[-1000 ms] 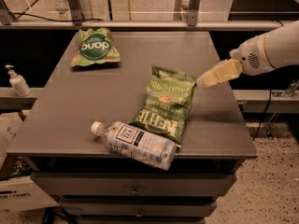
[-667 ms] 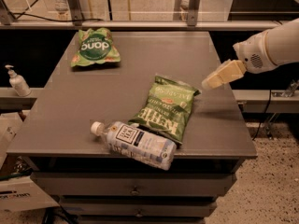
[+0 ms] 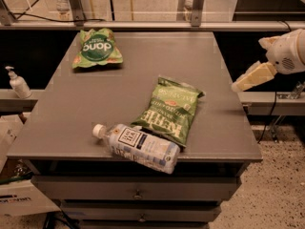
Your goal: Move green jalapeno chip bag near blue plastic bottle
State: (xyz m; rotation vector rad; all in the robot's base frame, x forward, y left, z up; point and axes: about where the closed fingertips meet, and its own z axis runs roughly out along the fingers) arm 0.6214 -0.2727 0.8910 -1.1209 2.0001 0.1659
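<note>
The green jalapeno chip bag point(image 3: 170, 110), olive-green with pale "KETTLE" lettering, lies flat near the table's front, its lower edge touching the blue plastic bottle point(image 3: 138, 147). The bottle lies on its side along the front edge, white cap to the left. My gripper point(image 3: 241, 84) is at the right, just past the table's right edge, well apart from the bag and holding nothing.
A brighter green bag with a dark round logo point(image 3: 96, 48) lies at the table's point(image 3: 71, 113) back left. A metal railing runs behind the table. A hand-sanitizer bottle point(image 3: 18, 82) stands on a ledge at left. Drawers are under the tabletop.
The gripper has pulled back to the right, away from the chip bag's top corner and off the table. The bag has settled against the bottle.
</note>
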